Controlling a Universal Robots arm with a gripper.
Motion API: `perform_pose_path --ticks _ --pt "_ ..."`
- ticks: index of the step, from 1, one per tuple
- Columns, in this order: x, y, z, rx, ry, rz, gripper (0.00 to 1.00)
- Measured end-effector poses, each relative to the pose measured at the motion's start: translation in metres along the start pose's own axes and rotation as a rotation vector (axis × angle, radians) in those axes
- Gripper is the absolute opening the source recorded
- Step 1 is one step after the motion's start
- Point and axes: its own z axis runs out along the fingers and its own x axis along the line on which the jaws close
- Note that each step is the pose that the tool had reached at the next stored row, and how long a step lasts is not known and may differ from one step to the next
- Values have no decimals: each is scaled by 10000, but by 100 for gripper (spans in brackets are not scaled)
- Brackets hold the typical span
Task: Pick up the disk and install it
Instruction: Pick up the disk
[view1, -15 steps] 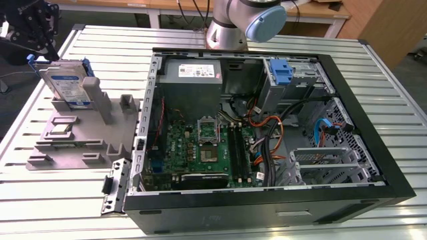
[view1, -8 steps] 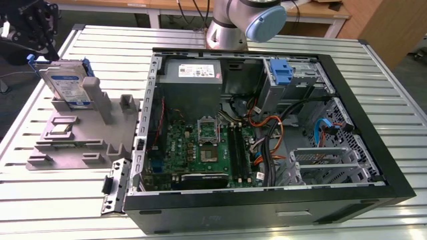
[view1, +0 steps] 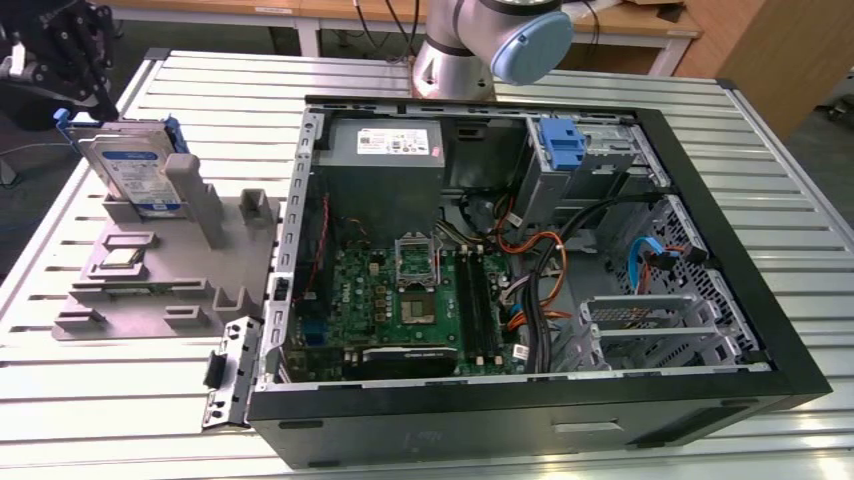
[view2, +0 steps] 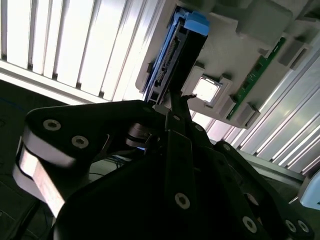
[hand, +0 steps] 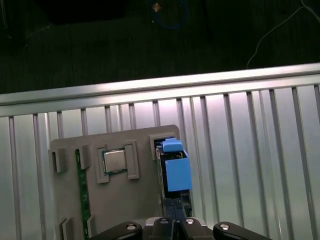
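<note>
A ribbed aluminium counter (view1: 120, 420) fills the scene, with wooden furniture behind it and dark floor beyond its edge. On it we see an open black computer case (view1: 534, 432) lying on its side. The green motherboard (view1: 400, 300) faces up, and a grey power supply (view1: 384, 140) sits at the far end. A bare blue bracket (view1: 563, 145) stands in the drive bay beside it. The arm's base (view1: 467, 50) rises just behind the case.

Toward the exterior view's left, apart from the case, a grey fixture (view1: 147, 285) rests on the counter. The disk (view1: 134, 170) stands on edge in a slot at the fixture's far end, its blue-and-white label facing the camera and its blue rails along the sides. A processor chip (view1: 123, 255) lies flat in a pocket nearer the camera. In the first wrist view a green memory stick (hand: 79, 185) sits on edge along the fixture, on the chip's other side from the disk.

The gripper (view1: 91, 95) hangs at the exterior view's upper left, just above the disk's top edge. In both wrist views we see its jaws pressed together with nothing between them. Their tips are close to the blue end of the disk, but we cannot tell whether they touch it.
</note>
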Motion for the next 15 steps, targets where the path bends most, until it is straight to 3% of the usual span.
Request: perform_pose_path --ticks 4,8,11,15 --pt "0 0 0 -4 -70 -338 10" --pt "0 0 0 -3 -73 -360 10" --pt "2 0 0 -13 -212 -366 10" --pt "5 0 10 -12 -218 -365 10"
